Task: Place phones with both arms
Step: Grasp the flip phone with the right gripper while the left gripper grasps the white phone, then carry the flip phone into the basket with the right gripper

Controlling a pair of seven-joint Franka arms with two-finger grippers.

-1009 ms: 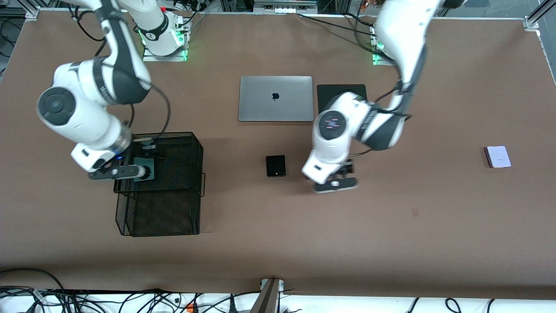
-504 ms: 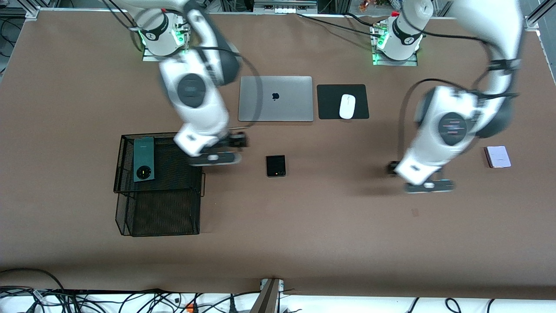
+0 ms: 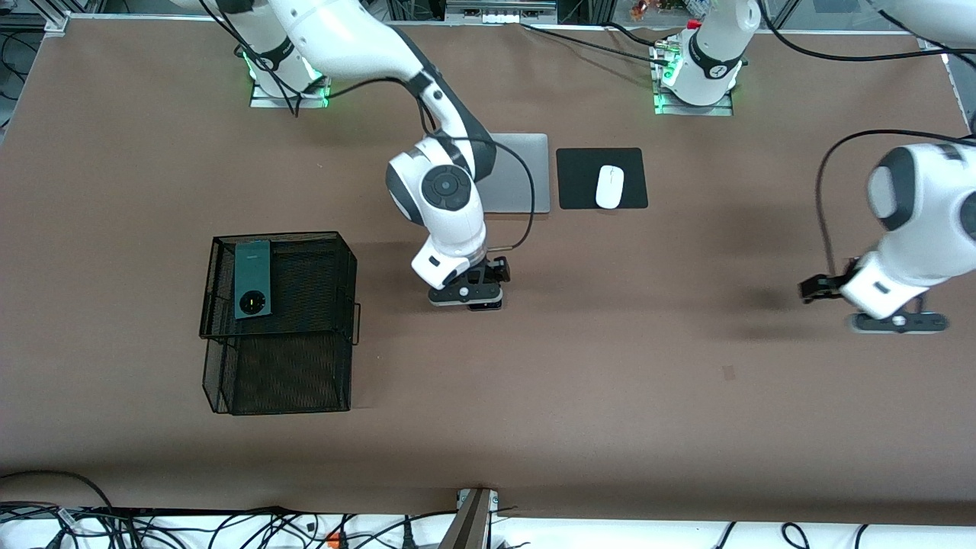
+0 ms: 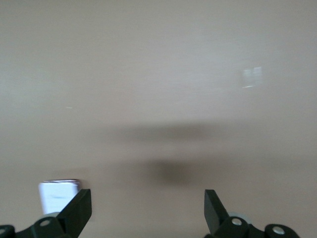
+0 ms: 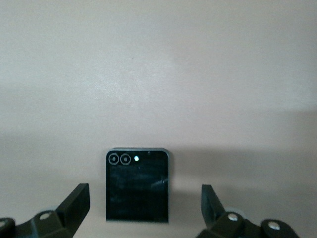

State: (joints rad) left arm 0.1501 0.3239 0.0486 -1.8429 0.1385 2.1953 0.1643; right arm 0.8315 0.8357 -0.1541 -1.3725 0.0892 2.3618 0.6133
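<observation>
The dark-green phone [image 3: 252, 278] lies on the top tier of the black mesh basket [image 3: 305, 259]. My right gripper [image 3: 467, 296] is open over the small black phone [image 3: 490, 306], which it mostly hides in the front view. In the right wrist view the black phone [image 5: 137, 186] lies flat on the table between the open fingers of the right gripper [image 5: 143, 204]. My left gripper [image 3: 900, 322] is open and empty, high over the table at the left arm's end. The pale phone [image 4: 58, 191] shows in the left wrist view just outside one finger of the left gripper [image 4: 147, 210]. The left arm hides it in the front view.
The silver laptop [image 3: 526, 175] lies shut, partly hidden by the right arm. Beside it, toward the left arm's end, a white mouse [image 3: 609, 186] sits on a black pad [image 3: 576, 179]. The mesh basket has a lower tier [image 3: 278, 374] nearer the front camera.
The right gripper left the green phone on the basket and swung over the black phone. The left gripper swung from the table's middle to the pale phone at the left arm's end.
</observation>
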